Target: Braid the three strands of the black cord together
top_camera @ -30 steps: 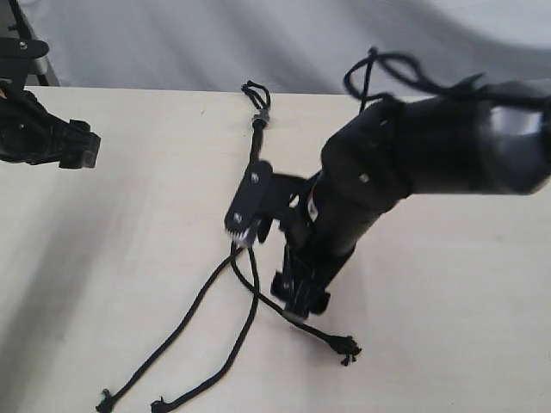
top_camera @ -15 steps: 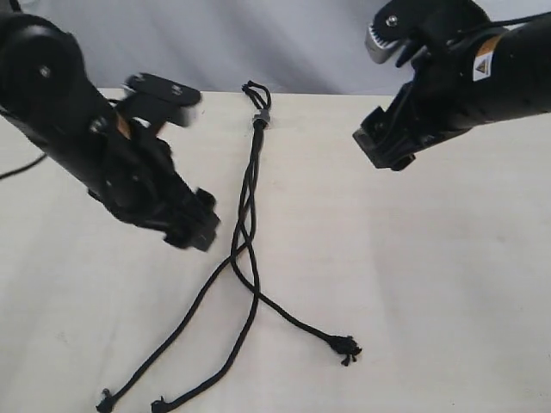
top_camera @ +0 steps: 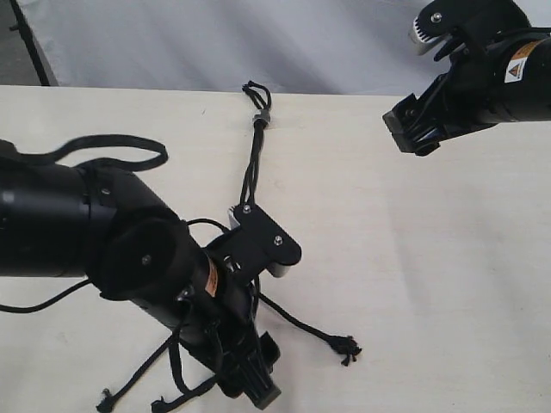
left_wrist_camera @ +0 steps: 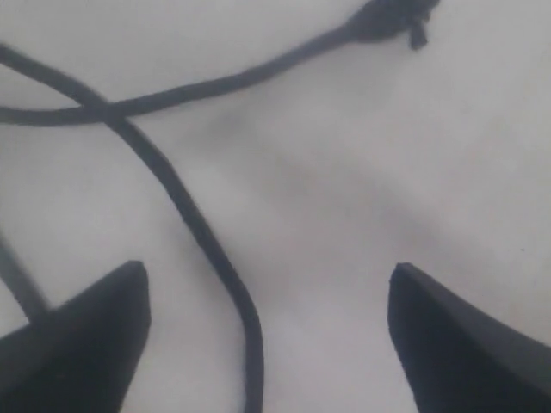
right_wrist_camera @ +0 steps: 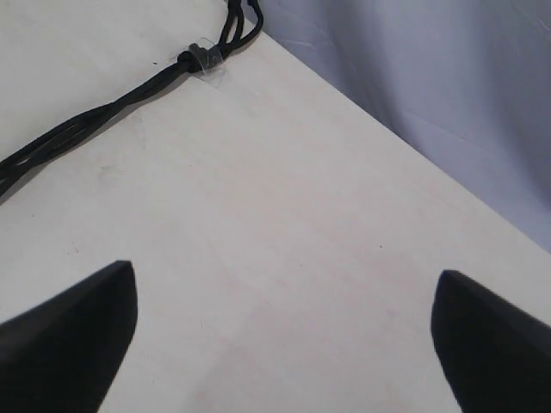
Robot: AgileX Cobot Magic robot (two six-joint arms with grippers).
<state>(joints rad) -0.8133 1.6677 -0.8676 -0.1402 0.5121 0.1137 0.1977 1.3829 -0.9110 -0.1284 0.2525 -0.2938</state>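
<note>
Left gripper (left_wrist_camera: 274, 331), jaws wide apart, hovers low over the three strands (top_camera: 252, 168), far down the black cord (top_camera: 256, 146) from its grey clamp (top_camera: 261, 119). Right gripper (top_camera: 422, 77), likewise spread, hangs well right of the clamp. Orange arm labels (top_camera: 211, 277) are unreadable.

From here the left arm (top_camera: 129, 249) hides the middle of the three strands (top_camera: 252, 168), and below the left gripper (left_wrist_camera: 267, 344) one blurred strand (left_wrist_camera: 207, 249) runs out of frame between its tips.
</note>
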